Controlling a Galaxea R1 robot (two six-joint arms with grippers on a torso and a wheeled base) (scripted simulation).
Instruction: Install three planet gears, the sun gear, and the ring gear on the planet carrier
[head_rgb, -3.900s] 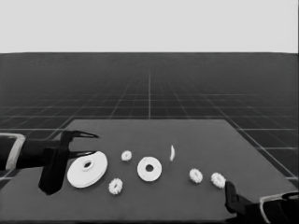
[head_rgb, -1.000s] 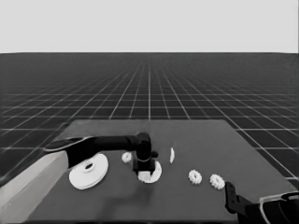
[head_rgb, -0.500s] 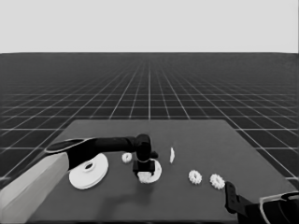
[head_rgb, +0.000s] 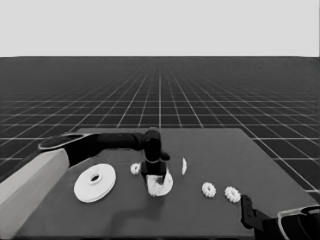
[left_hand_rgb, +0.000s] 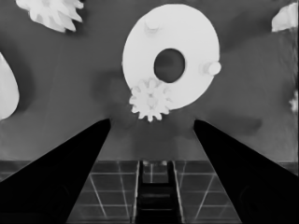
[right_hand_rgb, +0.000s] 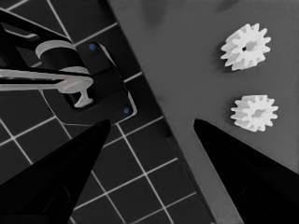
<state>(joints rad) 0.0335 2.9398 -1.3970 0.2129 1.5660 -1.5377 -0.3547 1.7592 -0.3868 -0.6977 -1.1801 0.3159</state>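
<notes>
My left gripper (head_rgb: 154, 175) reaches in from the left and hangs over the planet carrier, the smaller round part (head_rgb: 163, 187), at mid-table. In the left wrist view this gripper (left_hand_rgb: 152, 121) is open. Just past its tips a planet gear (left_hand_rgb: 150, 99) sits on the rim of the smaller round part (left_hand_rgb: 187, 37). Two bare pegs stand on that part. The ring gear, the larger round part (head_rgb: 94, 182), lies to the left. Another gear (head_rgb: 135, 168) lies between the two round parts. My right gripper (head_rgb: 248, 214) waits open at the lower right corner.
Two more gears (head_rgb: 208, 189) (head_rgb: 232, 194) lie right of centre, and show in the right wrist view (right_hand_rgb: 245, 46) (right_hand_rgb: 254, 113) near the table's corner. A thin white piece (head_rgb: 184, 166) stands just right of the left gripper. The left arm's pale part fills the lower left.
The left arm has swung from the table's left end to the smaller round part. The gear that lay near the front between the round parts is gone from there. Over the last second the left gripper rose away from the smaller round part.
</notes>
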